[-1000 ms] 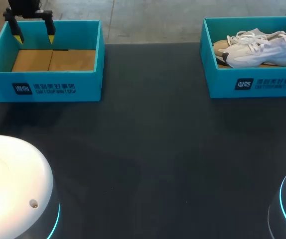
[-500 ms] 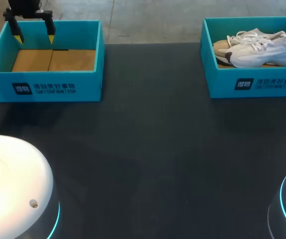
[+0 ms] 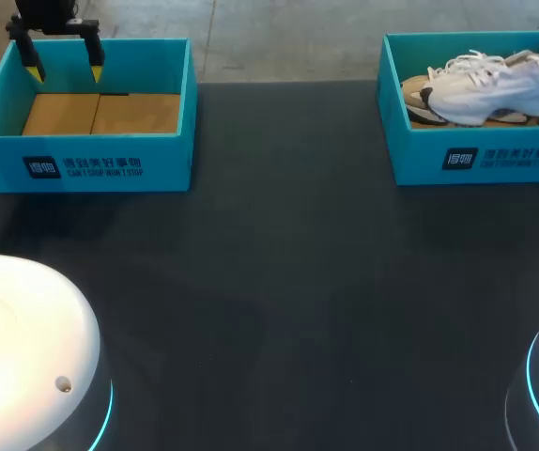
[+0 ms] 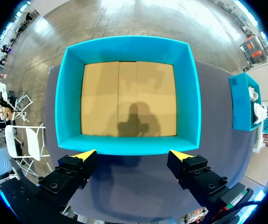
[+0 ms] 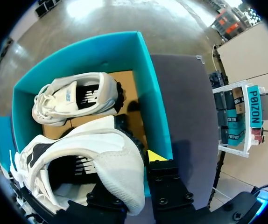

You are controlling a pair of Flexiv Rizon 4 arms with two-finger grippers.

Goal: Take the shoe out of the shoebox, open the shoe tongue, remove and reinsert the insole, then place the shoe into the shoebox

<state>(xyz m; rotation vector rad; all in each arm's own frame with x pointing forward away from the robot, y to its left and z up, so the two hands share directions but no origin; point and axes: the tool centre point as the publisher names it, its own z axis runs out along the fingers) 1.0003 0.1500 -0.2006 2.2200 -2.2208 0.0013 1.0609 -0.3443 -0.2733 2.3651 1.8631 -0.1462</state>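
Lifted since a second ago: the white shoe in the right shoebox. Its heel had risen toward 3 o'clock and its toe had swung to 9 o'clock, low near the box's left wall. Nothing else had shifted.

Left shoebox sat at 10 o'clock on the dark surface. It was teal and open-topped, with only its cardboard floor showing inside. Left end effector hung over that box's far wall, its fingers spread wide and touching nothing. From the left wrist, both yellow tips stood apart just outside one wall.

Right shoebox sat at 2 o'clock on the surface, well apart from the left one. Right end effector was pinching the shoe's heel collar. One yellow tip showed outside the heel, against the box wall, and the other finger was inside the shoe's opening. The shoe was tilted, heel up. Second shoe stood upright on the box floor, ahead of the held one.
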